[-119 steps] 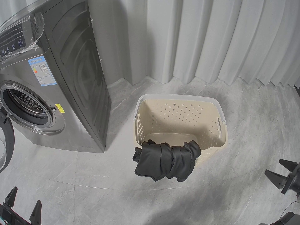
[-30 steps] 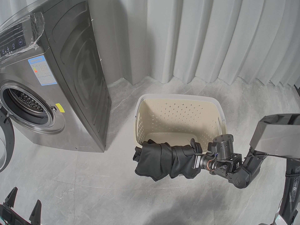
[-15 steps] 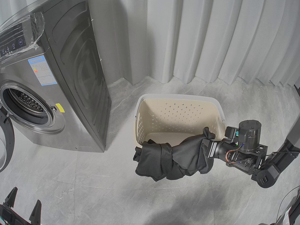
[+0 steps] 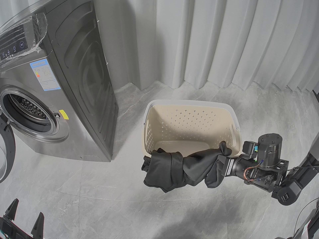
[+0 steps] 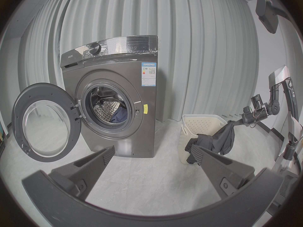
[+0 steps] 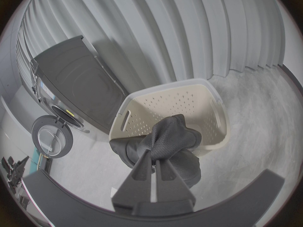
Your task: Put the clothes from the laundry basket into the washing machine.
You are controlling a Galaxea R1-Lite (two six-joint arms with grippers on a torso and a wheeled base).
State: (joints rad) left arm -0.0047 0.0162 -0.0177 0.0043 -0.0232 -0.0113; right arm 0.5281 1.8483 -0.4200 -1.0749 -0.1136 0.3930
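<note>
- Right gripper: fingers clamped on one end of the dark grey garment, by the laundry basket's near right corner.
- Garment: its bulk is draped over the basket's near rim, with the gripped end pulled taut.
- Left gripper: fingers apart, holding nothing, low, facing the washing machine.
- Door open; a dark blue cloth lies in the drum.
- Judgement: partly done. Left to do: lift the garment clear, carry it to the drum, release.
</note>
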